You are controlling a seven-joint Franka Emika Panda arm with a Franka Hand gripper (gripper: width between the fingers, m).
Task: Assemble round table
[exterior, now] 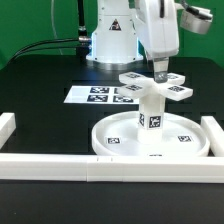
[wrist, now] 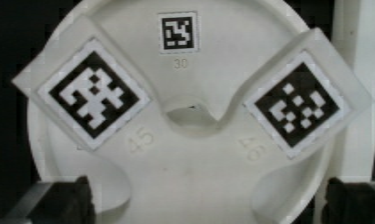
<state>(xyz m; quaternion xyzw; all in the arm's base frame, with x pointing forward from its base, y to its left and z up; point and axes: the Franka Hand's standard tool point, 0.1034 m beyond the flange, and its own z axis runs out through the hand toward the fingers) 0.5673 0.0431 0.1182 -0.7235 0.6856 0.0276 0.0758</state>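
Your gripper (exterior: 160,72) comes down onto the cross-shaped foot piece (exterior: 157,86), with its fingers parted. The foot sits atop the short leg (exterior: 150,110), upright at the centre of the round disc (exterior: 115,140). The marker board (exterior: 95,95) lies beyond, toward the exterior view's left, and white border rails (exterior: 60,165) run along the disc's near side.

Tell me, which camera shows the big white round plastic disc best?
The exterior view: the big white round plastic disc shows whole, rim included, with the leg standing on it. The wrist view shows mostly the cross-shaped foot up close; the disc can be made out only in part beneath it.
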